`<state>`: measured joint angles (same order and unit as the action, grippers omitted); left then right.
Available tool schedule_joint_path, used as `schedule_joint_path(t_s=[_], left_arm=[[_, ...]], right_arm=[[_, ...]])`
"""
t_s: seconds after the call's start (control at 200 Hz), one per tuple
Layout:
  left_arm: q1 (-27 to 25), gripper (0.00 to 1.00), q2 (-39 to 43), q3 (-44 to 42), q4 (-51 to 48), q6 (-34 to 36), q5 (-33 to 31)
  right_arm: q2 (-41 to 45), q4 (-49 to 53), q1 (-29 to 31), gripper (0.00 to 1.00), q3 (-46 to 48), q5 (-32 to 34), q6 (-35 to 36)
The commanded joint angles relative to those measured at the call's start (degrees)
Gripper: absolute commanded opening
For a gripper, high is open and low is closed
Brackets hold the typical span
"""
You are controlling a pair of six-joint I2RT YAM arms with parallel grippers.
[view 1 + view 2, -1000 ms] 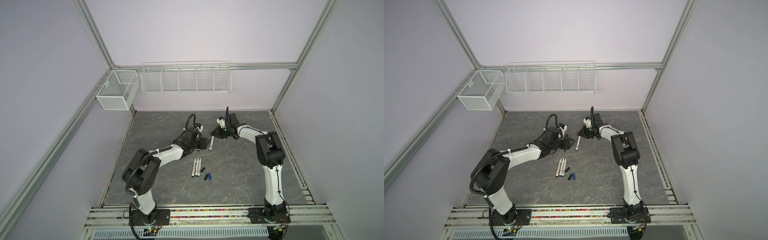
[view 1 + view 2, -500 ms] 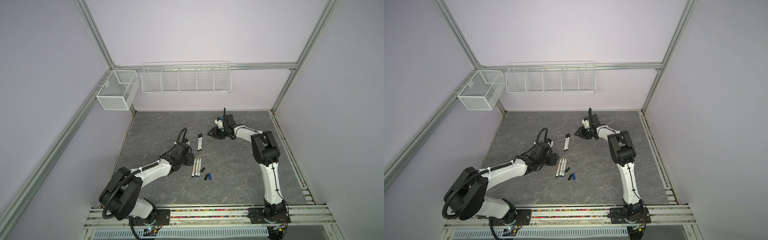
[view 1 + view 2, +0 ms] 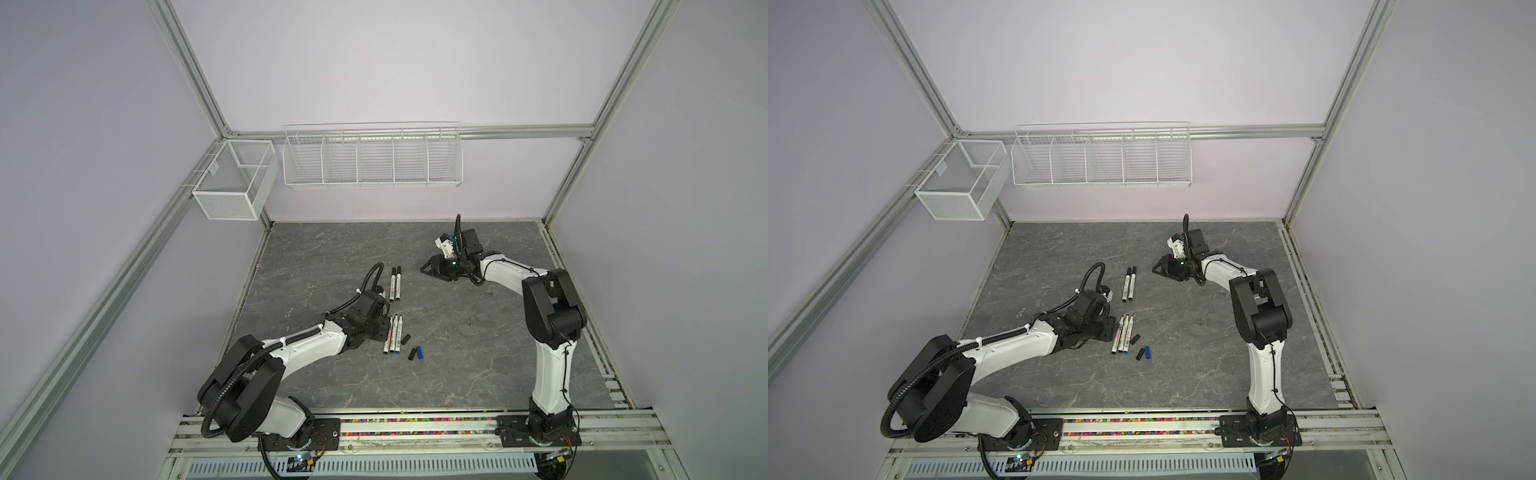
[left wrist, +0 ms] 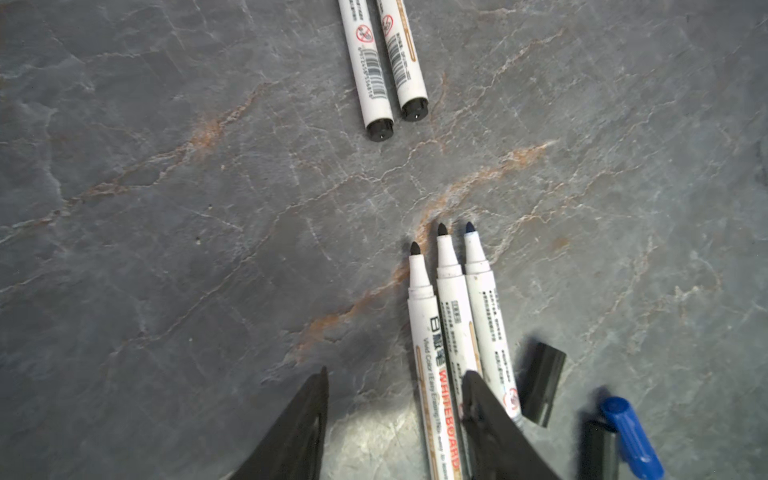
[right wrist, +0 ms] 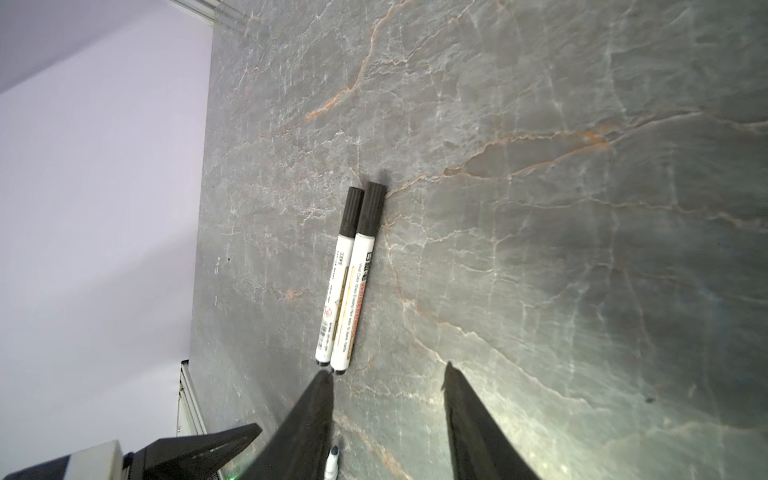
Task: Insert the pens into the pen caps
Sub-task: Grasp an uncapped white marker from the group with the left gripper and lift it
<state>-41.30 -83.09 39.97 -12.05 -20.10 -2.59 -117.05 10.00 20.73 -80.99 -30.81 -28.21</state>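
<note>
Both top views: we look steeply down from high over the front edge, far off, catching the whole grey table (image 3: 457, 374) almost identically. Left wrist: we sit close above the uncapped pens (image 4: 451, 299), facing the capped pair (image 4: 365, 75). Right wrist: near, low, tilted, sharing that pair, side wall (image 5: 104, 208) beyond.

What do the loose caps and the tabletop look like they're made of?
Blue cap and the black cap nearest the uncapped pens: likely moulded plastic, smooth, faint sheen. Tabletop: grey stone-look, pale and rust veins; real stone or printed laminate cannot be told.
</note>
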Motion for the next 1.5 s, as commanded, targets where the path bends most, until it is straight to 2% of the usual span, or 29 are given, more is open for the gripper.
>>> schedule_joint_path(t_s=[0.0, 0.43, 0.56, 0.73, 0.89, 1.07, 1.12, 1.205, 1.34, 1.5], left_arm=[[-0.4, 0.47, -2.3, 1.7, -1.9, 0.1, -0.2], [-2.2, 0.44, -5.9, 4.7, -5.6, -0.9, -1.6], [-2.5, 0.41, -7.2, 6.0, -8.1, -2.0, -3.8], [-2.9, 0.31, -9.7, 7.4, -13.6, -5.2, -7.3], [-3.0, 0.26, -11.4, 7.2, -15.8, -6.9, -7.0], [-3.0, 0.09, -13.2, 9.1, -16.1, -5.9, -7.3], [-3.0, 0.0, -13.7, 10.3, -16.3, -5.6, -8.0], [-3.0, 0.0, -14.1, 12.7, -16.4, -4.1, -9.6], [-2.9, 0.0, -10.8, 16.2, -13.4, 0.6, -10.7], [-2.8, 0.0, -2.1, 13.6, 1.3, 5.0, -3.8]], right_arm=[[2.1, 0.2, 0.3, 0.47, 2.8, 0.7, 1.5], [3.2, -0.2, 0.1, 0.47, 4.5, 0.4, 2.5], [3.4, -0.4, -0.1, 0.47, 4.7, 0.2, 2.5], [3.8, -1.0, -0.6, 0.47, 5.4, 0.4, 2.0], [4.2, -1.5, -0.8, 0.47, 6.0, 1.0, 1.8], [5.2, -2.0, -1.1, 0.47, 6.7, 1.7, 1.7], [5.6, -2.1, -1.2, 0.47, 6.8, 1.8, 1.7], [6.4, -1.8, -1.3, 0.47, 6.8, 1.8, 1.9], [8.6, -1.9, -1.3, 0.48, 6.9, 0.8, 2.1], [11.8, -6.2, -1.1, 0.5, 8.6, -5.3, 1.1]])
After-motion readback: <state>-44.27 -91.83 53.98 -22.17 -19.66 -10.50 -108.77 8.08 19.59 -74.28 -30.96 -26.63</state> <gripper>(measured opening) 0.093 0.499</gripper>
